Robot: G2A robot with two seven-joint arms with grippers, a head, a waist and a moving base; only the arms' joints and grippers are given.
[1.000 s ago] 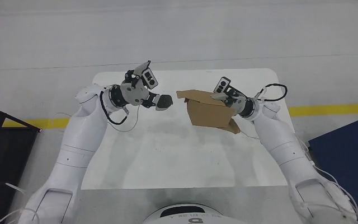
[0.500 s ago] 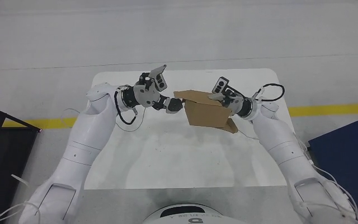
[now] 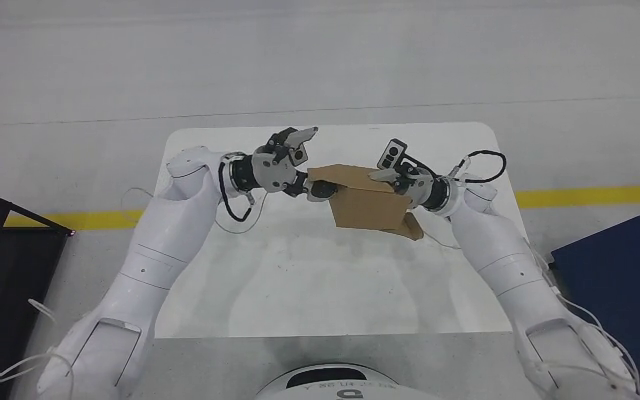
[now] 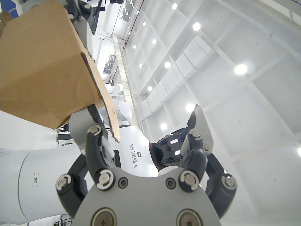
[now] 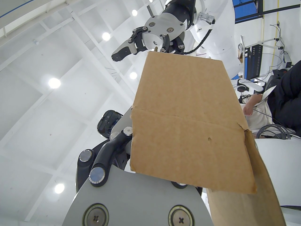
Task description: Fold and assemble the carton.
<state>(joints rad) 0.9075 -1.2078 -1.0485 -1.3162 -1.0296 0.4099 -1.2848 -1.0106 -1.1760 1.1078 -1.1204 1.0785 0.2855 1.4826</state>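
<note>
Cardboard is pinched in the right gripper (image 3: pixel 392 178), whose jaws clamp a top panel of the one carton (image 3: pixel 370 203). One pale grey finger shows beside the panel, and the cardboard hides the other. The left gripper (image 4: pixel 144 112) is spread wide and grips nothing. One finger (image 4: pixel 78 122) lies against the free edge of a flap at the carton's opposite end, and the other finger (image 4: pixel 198 123) stands well clear of it. So there are two grippers and a single carton between them, over the far half of the white table (image 3: pixel 260 280). A loose flap sticks out on the side near the right arm. Around the table is grey floor (image 3: pixel 320 60) with a yellow line (image 3: pixel 570 197), and a dark frame (image 3: pixel 15 240) at the left edge. Overhead is a white ceiling with round lights (image 4: pixel 241 69).
</note>
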